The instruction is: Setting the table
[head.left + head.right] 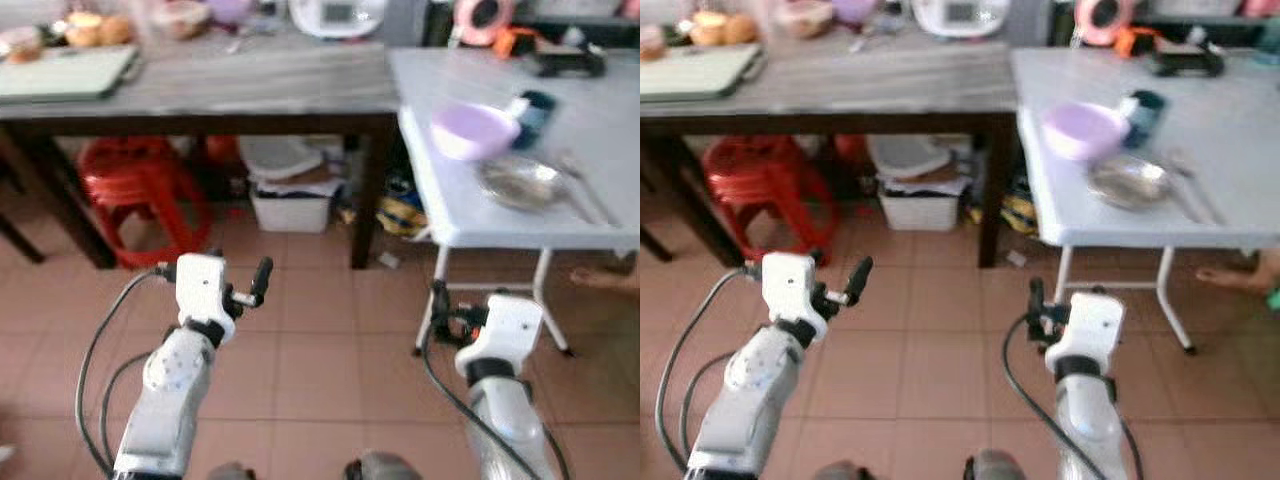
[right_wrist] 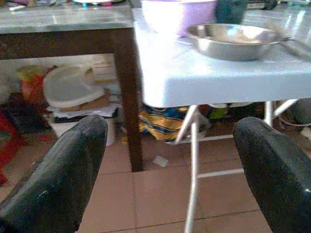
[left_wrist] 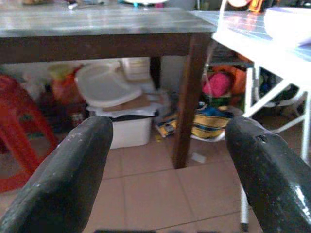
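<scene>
On the white folding table (image 1: 600,120) at the right stand a lilac bowl (image 1: 473,130), a shiny metal bowl (image 1: 520,182) and a dark teal cup (image 1: 535,108). A thin metal utensil (image 1: 588,192) lies beside the metal bowl. Both arms are held at about table-top height over the tiled floor, short of the tables. My left gripper (image 3: 165,165) is open and empty, facing the dark wooden table's leg (image 3: 187,102). My right gripper (image 2: 170,170) is open and empty too, facing the white table's edge (image 2: 209,82), with the metal bowl (image 2: 233,39) at about finger level.
A grey-topped dark table (image 1: 250,85) at the left carries a pale green board (image 1: 65,72), food and a white appliance (image 1: 335,15). Red stools (image 1: 140,195) and a white bin (image 1: 290,200) sit under it. A person's foot (image 1: 605,277) rests by the white table's legs.
</scene>
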Tool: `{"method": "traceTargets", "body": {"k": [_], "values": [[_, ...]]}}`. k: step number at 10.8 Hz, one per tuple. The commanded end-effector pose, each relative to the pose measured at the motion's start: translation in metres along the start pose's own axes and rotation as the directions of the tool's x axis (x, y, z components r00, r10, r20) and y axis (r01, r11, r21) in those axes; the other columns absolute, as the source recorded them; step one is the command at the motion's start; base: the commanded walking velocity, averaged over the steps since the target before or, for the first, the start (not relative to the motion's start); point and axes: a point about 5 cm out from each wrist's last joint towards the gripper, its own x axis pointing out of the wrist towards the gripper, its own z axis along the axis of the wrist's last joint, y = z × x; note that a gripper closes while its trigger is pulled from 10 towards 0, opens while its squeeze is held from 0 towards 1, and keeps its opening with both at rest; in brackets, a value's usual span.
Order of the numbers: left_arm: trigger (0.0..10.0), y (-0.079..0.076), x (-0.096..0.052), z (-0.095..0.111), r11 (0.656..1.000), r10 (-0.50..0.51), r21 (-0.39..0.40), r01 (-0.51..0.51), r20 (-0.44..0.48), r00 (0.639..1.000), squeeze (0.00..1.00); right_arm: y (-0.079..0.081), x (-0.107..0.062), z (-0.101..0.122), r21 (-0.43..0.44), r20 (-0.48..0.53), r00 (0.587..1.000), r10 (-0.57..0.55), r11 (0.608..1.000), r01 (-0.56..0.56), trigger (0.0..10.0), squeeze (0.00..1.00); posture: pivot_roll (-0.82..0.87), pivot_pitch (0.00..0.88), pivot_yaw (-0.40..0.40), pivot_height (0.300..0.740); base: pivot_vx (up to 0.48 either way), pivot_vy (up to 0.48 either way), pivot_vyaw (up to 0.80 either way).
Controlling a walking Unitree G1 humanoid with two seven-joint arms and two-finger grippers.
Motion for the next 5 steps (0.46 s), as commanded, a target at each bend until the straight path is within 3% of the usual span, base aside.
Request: {"method": "traceTargets", "body": {"k": [1, 5], "values": [[10.0, 0.003, -0.001, 0.003, 1.000, -0.003, 0.015, 0.003, 0.002, 1.000, 0.00, 0.003, 0.002, 0.005, 0.002, 0.015, 1.000, 0.016, 1.000, -0.016, 10.0, 0.00, -0.03, 0.000, 0.044, 0.740, 0.000, -0.461, 0.00], [10.0, 0.004, 0.003, 0.008, 1.000, 0.013, 0.021, -0.013, 0.021, 1.000, 0.00, 0.009, 0.016, 0.011, -0.009, 0.040, 0.998, 0.047, 0.999, -0.047, 10.0, 0.00, -0.02, 0.000, 0.029, 0.740, 0.000, -0.458, 0.00]]}}
